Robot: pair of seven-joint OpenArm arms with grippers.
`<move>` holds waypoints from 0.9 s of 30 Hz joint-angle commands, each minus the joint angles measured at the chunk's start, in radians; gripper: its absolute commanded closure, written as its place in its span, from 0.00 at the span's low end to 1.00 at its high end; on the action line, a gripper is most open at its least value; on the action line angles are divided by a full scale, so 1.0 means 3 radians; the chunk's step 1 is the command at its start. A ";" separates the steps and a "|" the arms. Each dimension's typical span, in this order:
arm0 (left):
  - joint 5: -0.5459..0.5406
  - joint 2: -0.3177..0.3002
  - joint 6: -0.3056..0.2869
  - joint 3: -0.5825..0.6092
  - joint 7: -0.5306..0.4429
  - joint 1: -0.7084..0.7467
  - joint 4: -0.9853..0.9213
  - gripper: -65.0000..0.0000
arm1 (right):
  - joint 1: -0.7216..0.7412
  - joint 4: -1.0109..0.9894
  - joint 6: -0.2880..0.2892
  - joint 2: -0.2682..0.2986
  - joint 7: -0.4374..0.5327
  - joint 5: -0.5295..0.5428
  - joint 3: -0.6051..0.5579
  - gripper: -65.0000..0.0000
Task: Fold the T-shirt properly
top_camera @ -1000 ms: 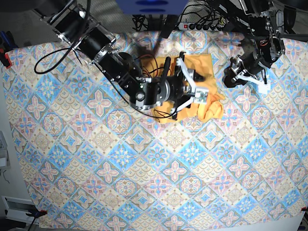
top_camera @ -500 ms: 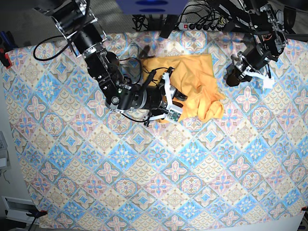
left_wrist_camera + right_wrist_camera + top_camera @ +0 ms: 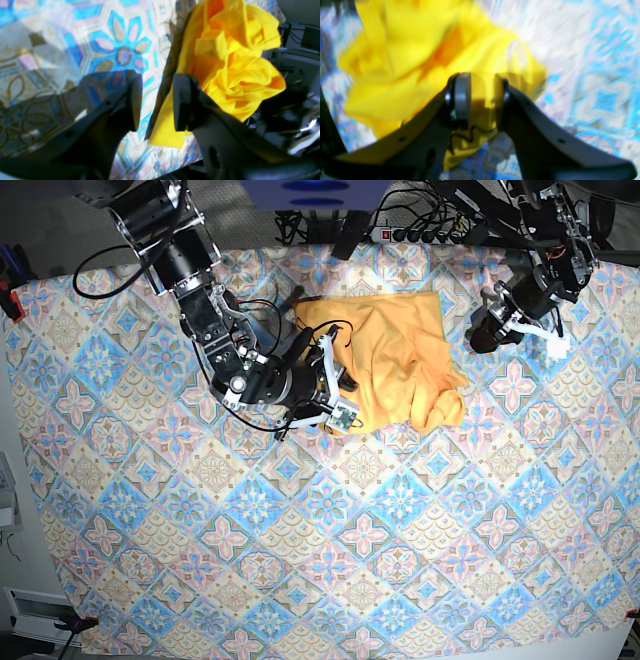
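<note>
Pulled back leftward, right hand (image 3: 335, 385) hides T-shirt (image 3: 395, 345) edge.

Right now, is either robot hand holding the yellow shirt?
No. The left gripper is open over the tablecloth, beside the T-shirt. The right gripper is open too, straddling the shirt's edge.

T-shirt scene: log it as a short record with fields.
shirt: T-shirt, yellow-orange, crumpled, not folded flat
surface: patterned tablecloth
shirt place: far middle of the cloth
right tool: at the shirt's near-left edge, jaws apart, fabric seen between them; grip unclear from the blur
left tool: jaws apart, nothing between them, beside the shirt's right edge
lettering: not visible
</note>
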 commanded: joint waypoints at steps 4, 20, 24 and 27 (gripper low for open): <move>-0.0065 -0.0029 -0.0031 -0.0006 -0.0015 0.0001 0.0059 0.69 | 0.0004 0.0042 0.0006 -0.0178 0.0085 0.0004 -0.0015 0.76; -0.0070 -0.0029 -0.0036 -0.0006 -0.0015 0.0011 0.0177 0.69 | 0.0117 -0.0306 0.0016 -0.0429 0.0060 0.0014 -0.1268 0.76; -0.0070 -0.0013 -0.0036 -0.0006 -0.0015 0.0139 0.0581 0.69 | 0.0117 -0.0239 0.0011 -0.0424 0.0060 -0.0001 -0.1186 0.76; -0.0065 -0.0008 -0.0036 -0.0011 -0.0015 0.0201 0.0760 0.69 | 0.0101 -0.0004 0.0011 -0.0413 0.0070 0.0009 -0.0864 0.76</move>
